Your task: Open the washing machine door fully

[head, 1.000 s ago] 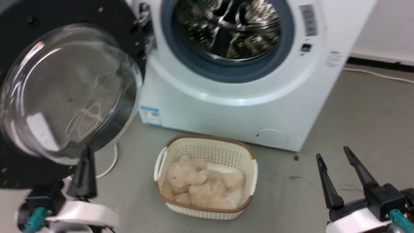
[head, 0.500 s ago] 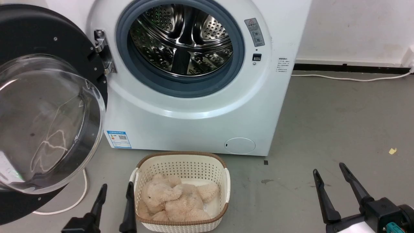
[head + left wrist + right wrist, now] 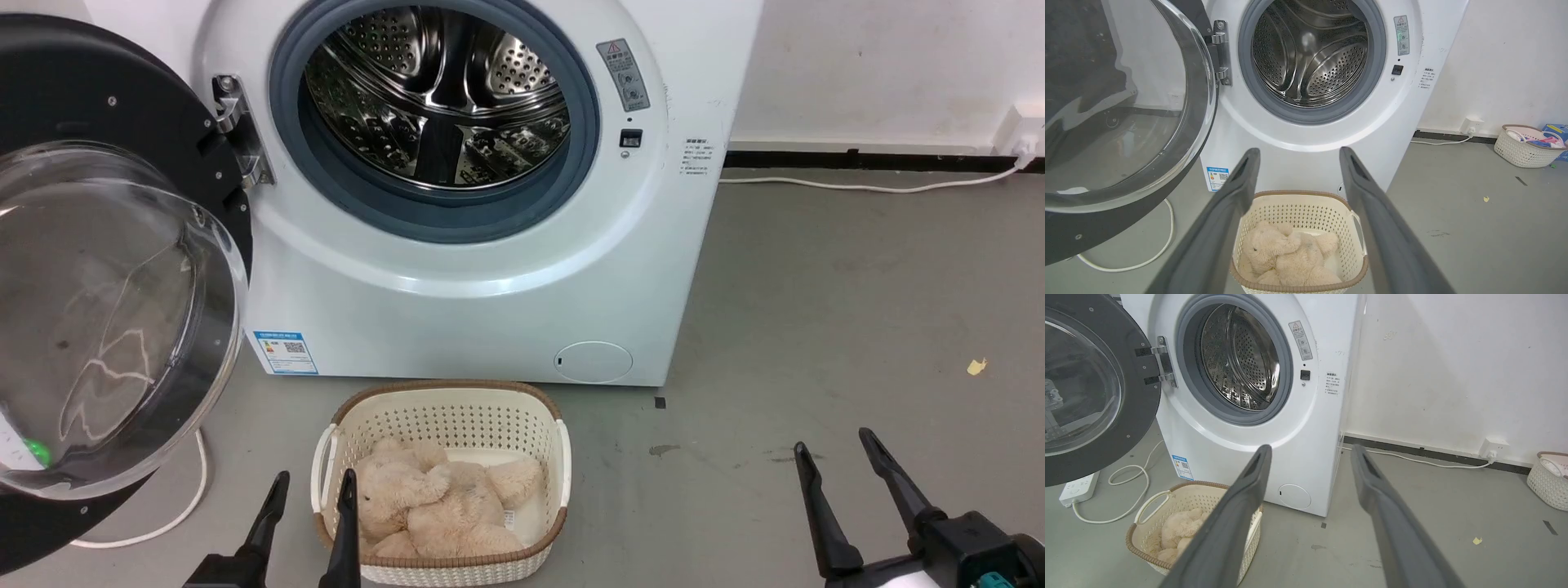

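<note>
Gaping empty, left gripper (image 3: 317, 474) and right gripper (image 3: 832, 438) flank a basket (image 3: 445, 389); washing machine door (image 3: 98, 90) hangs open.

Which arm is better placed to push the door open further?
Probably the left: the left gripper, open and empty, is near the washing machine door, which hangs on the robot's left; the right gripper is far across.

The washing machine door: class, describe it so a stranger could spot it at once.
Find the white washing machine. The washing machine door hangs open from the metal hinge at its left. Only it is glossy black around a clear bowl.
</note>
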Robot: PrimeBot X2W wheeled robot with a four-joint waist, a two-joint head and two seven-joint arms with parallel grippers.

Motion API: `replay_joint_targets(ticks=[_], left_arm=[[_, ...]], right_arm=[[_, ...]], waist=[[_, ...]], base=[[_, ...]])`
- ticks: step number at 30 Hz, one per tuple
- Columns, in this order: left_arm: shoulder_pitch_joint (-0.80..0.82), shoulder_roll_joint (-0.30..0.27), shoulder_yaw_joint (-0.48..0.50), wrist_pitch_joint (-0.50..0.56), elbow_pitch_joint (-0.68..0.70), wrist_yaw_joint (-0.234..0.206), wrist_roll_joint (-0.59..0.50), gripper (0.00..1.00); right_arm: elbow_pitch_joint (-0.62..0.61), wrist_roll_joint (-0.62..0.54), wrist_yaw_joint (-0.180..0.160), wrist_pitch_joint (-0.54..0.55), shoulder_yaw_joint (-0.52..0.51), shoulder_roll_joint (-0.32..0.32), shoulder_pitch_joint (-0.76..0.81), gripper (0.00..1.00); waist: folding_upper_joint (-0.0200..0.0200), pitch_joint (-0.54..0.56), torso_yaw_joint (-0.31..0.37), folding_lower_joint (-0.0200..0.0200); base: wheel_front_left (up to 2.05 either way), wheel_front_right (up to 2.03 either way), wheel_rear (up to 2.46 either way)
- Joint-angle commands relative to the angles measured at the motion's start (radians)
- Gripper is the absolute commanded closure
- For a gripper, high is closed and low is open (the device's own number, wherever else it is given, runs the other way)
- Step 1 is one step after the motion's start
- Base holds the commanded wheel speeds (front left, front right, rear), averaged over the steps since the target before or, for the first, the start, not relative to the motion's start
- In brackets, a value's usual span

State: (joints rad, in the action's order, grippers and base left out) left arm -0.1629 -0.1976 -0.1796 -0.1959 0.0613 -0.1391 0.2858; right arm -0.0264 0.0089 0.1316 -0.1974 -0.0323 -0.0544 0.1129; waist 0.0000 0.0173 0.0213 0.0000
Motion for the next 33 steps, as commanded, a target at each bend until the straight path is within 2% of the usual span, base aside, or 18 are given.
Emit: replay_joint_targets(ticks=[1,4,5,33], left_arm=[[-0.004,-0.001,0.000,-0.007,0.003,-0.005,-0.004,0.00],[-0.004,0.000,0.002,-0.005,0.004,-0.009,0.000,0.00],[0.000,0.000,0.001,0.000,0.001,-0.003,0.001,1.00],[0.033,0.029,0.036,0.040,-0.012,0.026,-0.056,1.00]], right_arm=[[0.004,0.004,-0.001,-0.009,0.000,0.004,0.005,0.00],[0.007,0.007,-0.001,-0.011,0.002,0.004,0.003,0.00],[0.005,0.001,0.000,-0.006,0.002,0.000,0.000,1.00],[0.009,-0.001,0.000,0.035,0.008,0.001,-0.023,1.00]], waist=[[0.0000,-0.001,-0.001,0.0000],[0.0000,-0.003,-0.002,0.0000],[0.0000,-0.003,-0.002,0.0000],[0.0000,-0.006,-0.006,0.0000]], base=[[0.00,0.00,0.00],[0.00,0.00,0.00],[0.00,0.00,0.00],[0.00,0.00,0.00]])
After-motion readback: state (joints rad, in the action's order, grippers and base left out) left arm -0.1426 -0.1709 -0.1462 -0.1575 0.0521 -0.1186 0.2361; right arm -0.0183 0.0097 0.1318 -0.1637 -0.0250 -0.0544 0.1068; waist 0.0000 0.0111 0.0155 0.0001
